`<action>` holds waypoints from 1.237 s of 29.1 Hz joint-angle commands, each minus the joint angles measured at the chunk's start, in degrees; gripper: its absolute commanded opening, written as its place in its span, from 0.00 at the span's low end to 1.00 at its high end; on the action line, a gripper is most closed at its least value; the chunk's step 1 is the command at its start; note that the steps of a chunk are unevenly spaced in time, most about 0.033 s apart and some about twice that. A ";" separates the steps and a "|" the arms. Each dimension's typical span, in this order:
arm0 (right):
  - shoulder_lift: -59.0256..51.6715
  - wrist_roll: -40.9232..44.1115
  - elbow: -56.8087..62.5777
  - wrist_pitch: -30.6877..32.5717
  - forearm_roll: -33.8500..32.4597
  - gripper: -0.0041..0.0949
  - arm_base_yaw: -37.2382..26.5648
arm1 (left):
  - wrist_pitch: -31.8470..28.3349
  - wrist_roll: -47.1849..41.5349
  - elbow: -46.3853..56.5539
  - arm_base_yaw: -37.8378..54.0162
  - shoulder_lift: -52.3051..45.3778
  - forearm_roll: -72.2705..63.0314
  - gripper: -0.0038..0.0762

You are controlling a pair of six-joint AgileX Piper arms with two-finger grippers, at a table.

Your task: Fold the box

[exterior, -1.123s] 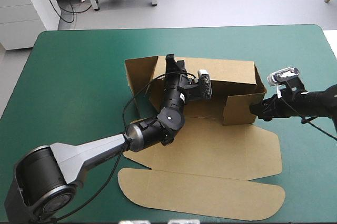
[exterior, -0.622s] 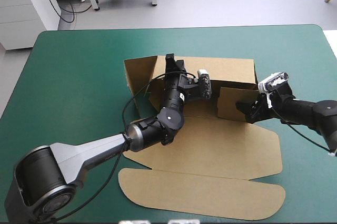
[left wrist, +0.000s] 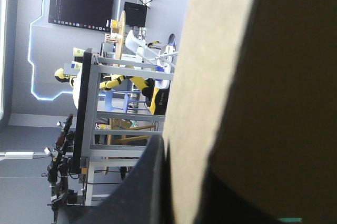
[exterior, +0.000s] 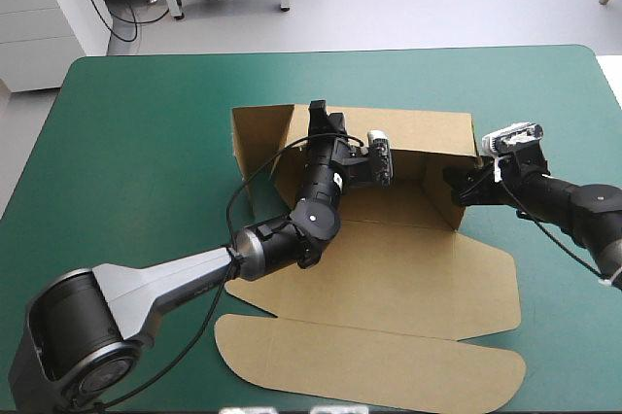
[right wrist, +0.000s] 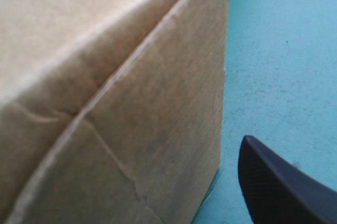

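The box sits on the cover, back and right walls raised, lid flat. The left gripper is clamped on the back wall's top edge. The right gripper stands apart; its one visible finger is just beside the right wall, over the cover.

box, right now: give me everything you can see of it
Brown board box, cut from one sheet, partly folded, mid-table on the teal-green cover. The base is flat. The back wall is raised along the far side with a flap standing at each end, the right end flap angled inward. The lid, with rounded corners, lies flat toward the near edge. The left gripper is shut on the back wall's top edge. The right gripper, open, is at the right end flap's outer face; contact is unclear.
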 commanded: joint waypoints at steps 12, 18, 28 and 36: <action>-1.77 1.09 -1.39 -0.99 2.87 0.69 -0.24 | 0.92 -2.15 -1.40 -0.24 -2.59 -0.22 0.04; -1.77 6.39 -1.39 2.20 0.70 0.51 -0.24 | 0.92 -2.15 -1.40 -0.24 -2.59 -0.22 0.04; -1.77 0.07 -1.39 4.27 0.08 0.04 0.74 | -0.53 -1.92 -1.40 -0.24 -2.59 -0.22 0.04; -1.77 -1.19 -1.39 -6.60 -0.72 0.04 9.58 | -0.53 -1.92 -1.40 -0.24 -2.59 -0.60 0.04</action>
